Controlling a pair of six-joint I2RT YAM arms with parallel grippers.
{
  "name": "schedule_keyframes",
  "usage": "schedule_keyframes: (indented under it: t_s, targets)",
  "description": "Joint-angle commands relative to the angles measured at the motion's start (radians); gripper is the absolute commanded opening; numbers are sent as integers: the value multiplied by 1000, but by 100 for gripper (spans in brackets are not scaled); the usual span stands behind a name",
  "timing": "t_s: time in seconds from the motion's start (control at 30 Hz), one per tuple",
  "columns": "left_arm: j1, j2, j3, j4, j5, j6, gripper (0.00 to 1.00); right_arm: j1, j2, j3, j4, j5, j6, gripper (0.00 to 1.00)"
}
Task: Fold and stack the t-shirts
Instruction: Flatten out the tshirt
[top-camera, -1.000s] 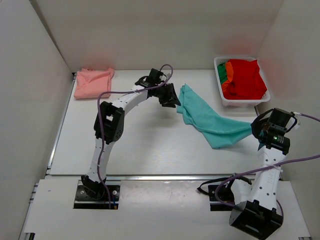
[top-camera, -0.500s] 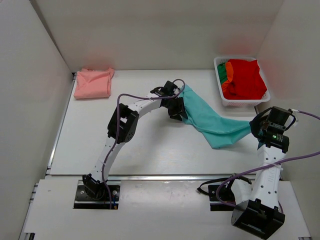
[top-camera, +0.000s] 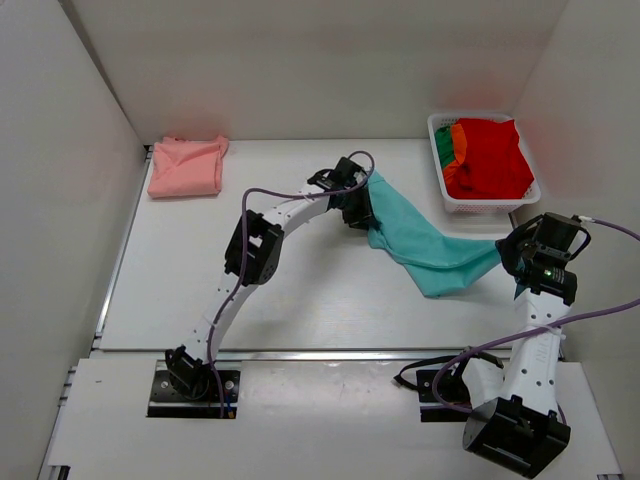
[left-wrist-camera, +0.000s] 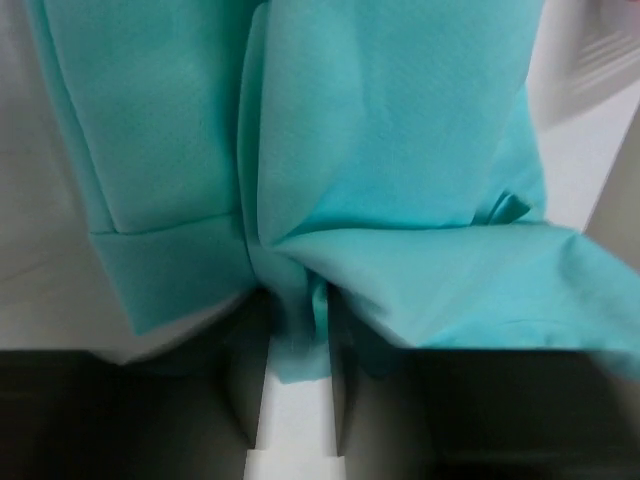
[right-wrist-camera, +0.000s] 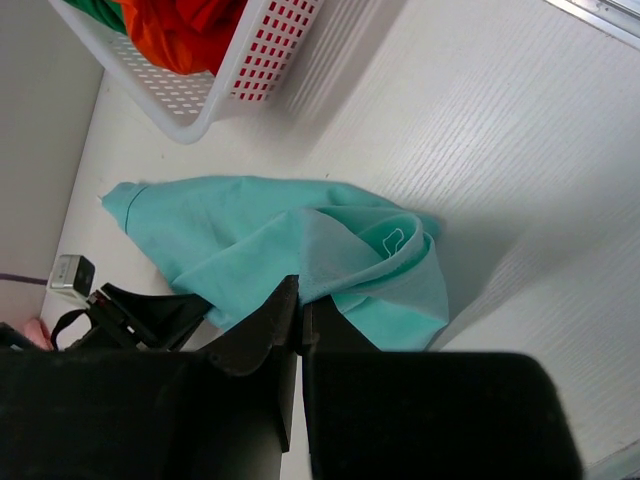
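Note:
A teal t-shirt (top-camera: 425, 245) lies mostly on the table's right half, its right end lifted by my right gripper. My left gripper (top-camera: 362, 210) is shut on its upper left edge; the left wrist view shows teal cloth (left-wrist-camera: 380, 130) pinched between the fingers (left-wrist-camera: 298, 340). My right gripper (top-camera: 508, 255) is shut on the shirt's right end, a fold (right-wrist-camera: 250, 230) clamped at its tips (right-wrist-camera: 302, 300). A folded salmon pink t-shirt (top-camera: 186, 166) lies at the far left. A red t-shirt (top-camera: 490, 155), with green (top-camera: 443, 148) and orange (top-camera: 458, 140) cloth beside it, fills the basket.
The white plastic basket (top-camera: 480, 205) stands at the far right, just beyond the right gripper; its wall (right-wrist-camera: 200, 100) shows in the right wrist view. White walls close in the table on the left, back and right.
The left arm reached right to the teal shirt's upper left edge and its jaws closed on the cloth. The right gripper kept its hold and barely moved.

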Motion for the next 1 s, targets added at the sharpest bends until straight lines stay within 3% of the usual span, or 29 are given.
schedule_keyframes:
  t_s: [0.0,0.03,0.13,0.23,0.37,0.5,0.63,0.77,0.83,0.9,0.97]
  targets:
    - [-24,-20,16,22,25,16,17,-4,-4,-10,50,-22,-10,0]
    - [-29,-23,13,35,55,12,0,-2,1,-14,62,-31,-22,0]
    - [-9,-94,-12,-22,40,25,0,13,1,-1,64,-44,-34,0]
    - [49,-297,-192,-11,25,41,0,47,-5,-4,68,-56,-47,0]
    - [166,-645,-377,-35,0,-8,0,85,7,123,33,-140,-65,0]
    - [264,-848,-321,-92,-61,31,0,154,61,245,63,-264,-130,0]
    - [340,-931,-56,-129,-154,56,0,210,145,415,143,-381,-134,0]
    - [463,-950,162,-88,-135,-7,0,242,232,611,243,-467,-175,0]
    - [474,-1012,140,-18,-168,-27,0,266,252,676,280,-485,-202,0]
    - [482,-1081,56,88,-173,-66,0,236,262,760,324,-521,-185,1]
    - [491,-1120,68,101,-176,-80,0,195,254,786,381,-579,-153,0]
